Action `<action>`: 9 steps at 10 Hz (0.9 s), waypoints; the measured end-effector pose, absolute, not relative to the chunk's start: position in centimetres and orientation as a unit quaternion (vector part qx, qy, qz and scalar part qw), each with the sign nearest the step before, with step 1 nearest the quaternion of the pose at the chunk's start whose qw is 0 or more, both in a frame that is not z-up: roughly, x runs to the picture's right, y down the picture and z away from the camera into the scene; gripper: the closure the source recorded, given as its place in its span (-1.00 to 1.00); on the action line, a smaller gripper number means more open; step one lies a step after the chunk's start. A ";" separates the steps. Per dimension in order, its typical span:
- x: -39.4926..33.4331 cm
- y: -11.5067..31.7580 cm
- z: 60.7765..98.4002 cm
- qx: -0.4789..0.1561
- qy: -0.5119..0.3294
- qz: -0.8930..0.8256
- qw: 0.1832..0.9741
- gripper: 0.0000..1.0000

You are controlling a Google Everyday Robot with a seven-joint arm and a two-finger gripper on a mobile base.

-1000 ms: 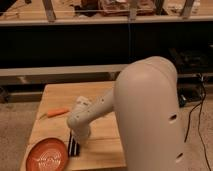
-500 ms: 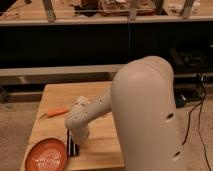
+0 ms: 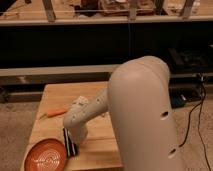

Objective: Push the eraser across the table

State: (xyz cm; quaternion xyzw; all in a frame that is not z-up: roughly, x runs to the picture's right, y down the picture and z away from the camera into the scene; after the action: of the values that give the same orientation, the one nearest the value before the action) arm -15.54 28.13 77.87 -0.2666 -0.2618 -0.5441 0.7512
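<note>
Eraser (image 3: 69,142) is where your attention belongs: it lies at the near left part of the table (image 3: 102,145), a dark flat block with a pale stripe, partly hidden under the wrist of the arm. Your gripper (image 3: 71,139) is down low right at it, at or against the block, but the forearm covers the tip, so you cannot tell how the claw is set or whether it touches the eraser or only sits just beside it.

Just to the left of the eraser, at the table's near left corner, rests an orange plate (image 3: 46,156) with a ridged face; the block's end looks very near its rim. Farther back on the left lies a thin orange marker (image 3: 54,113).

By the look of it, you are in the pushing step itself, with contact made or about to be. Your next move calls for a flat, steady sweep along the planks, kept low enough that the block does not slip under the claw, and steered away from the plate.
</note>
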 end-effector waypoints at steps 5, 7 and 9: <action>-16.4 27.6 78.2 -0.263 -0.262 -0.552 0.746 1.00; -16.6 27.2 78.5 -0.262 -0.261 -0.555 0.745 1.00; -16.7 26.9 78.6 -0.261 -0.262 -0.557 0.743 1.00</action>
State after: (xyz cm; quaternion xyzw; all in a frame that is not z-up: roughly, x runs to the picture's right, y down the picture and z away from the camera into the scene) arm -16.70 26.94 78.63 -0.2612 -0.2615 -0.5574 0.7434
